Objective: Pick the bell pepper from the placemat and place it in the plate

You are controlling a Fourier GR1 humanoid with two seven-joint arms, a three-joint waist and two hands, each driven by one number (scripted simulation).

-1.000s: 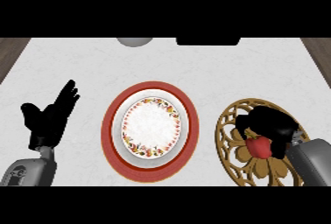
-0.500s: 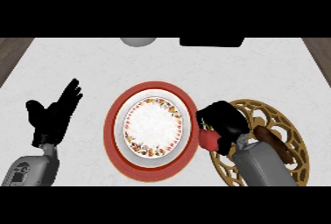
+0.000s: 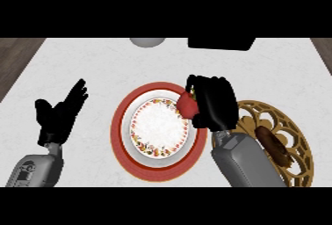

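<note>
One bell pepper [image 3: 187, 104], red, held in our right hand [image 3: 213, 105], whose fingers curl round it and hide most of it. It hangs over the plate's [image 3: 150, 154] right rim, the white centre lying just to its left, so we judge a short shift leftward is all that remains before lowering. Its long axis we cannot tell. Nothing blocks that path. The placemat [image 3: 285, 132], gold openwork, lies right of the forearm and bears a brown object [image 3: 272, 144]. Our left hand [image 3: 59, 115] rests spread at the view's left, well apart.
</note>
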